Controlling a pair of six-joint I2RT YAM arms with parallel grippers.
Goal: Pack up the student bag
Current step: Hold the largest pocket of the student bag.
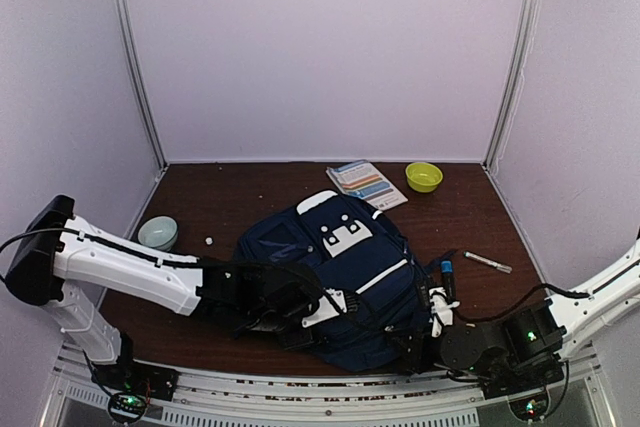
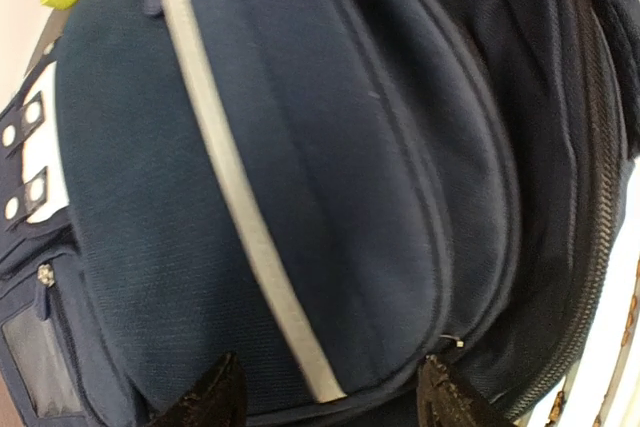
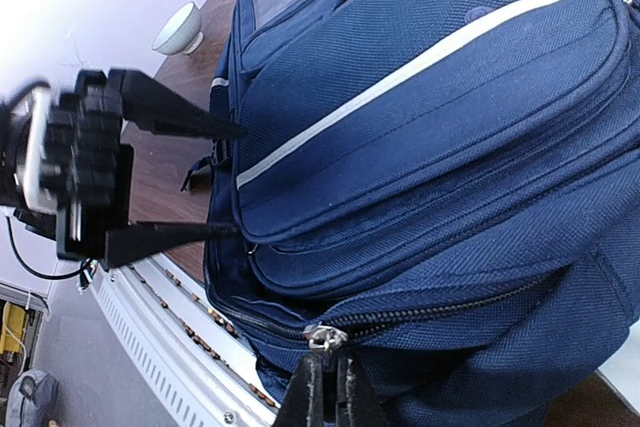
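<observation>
The student bag point(image 1: 345, 277) lies flat on the table point(image 1: 250, 197) at the near edge, between the two arms. It is soft padded fabric that would likely sag and slide if pulled, so it is best handled by a strap, a seam or a zip tab, with the other arm pinning it. The right gripper point(image 3: 330, 392) is closed tight, apparently on the zipper pull point(image 3: 322, 335) of the big compartment, though the tab itself is hidden between the fingers. The left gripper point(image 2: 330, 402) stands half-wide and holds nothing, its tips against the edge of the striped front pocket. The visible zips look closed, so nothing can be seen inside the bag. A booklet point(image 1: 367, 184) and a pen point(image 1: 487, 263) lie outside it, and the green bowl point(image 1: 424, 176) and the pale bowl point(image 1: 158, 232) look empty.
</observation>
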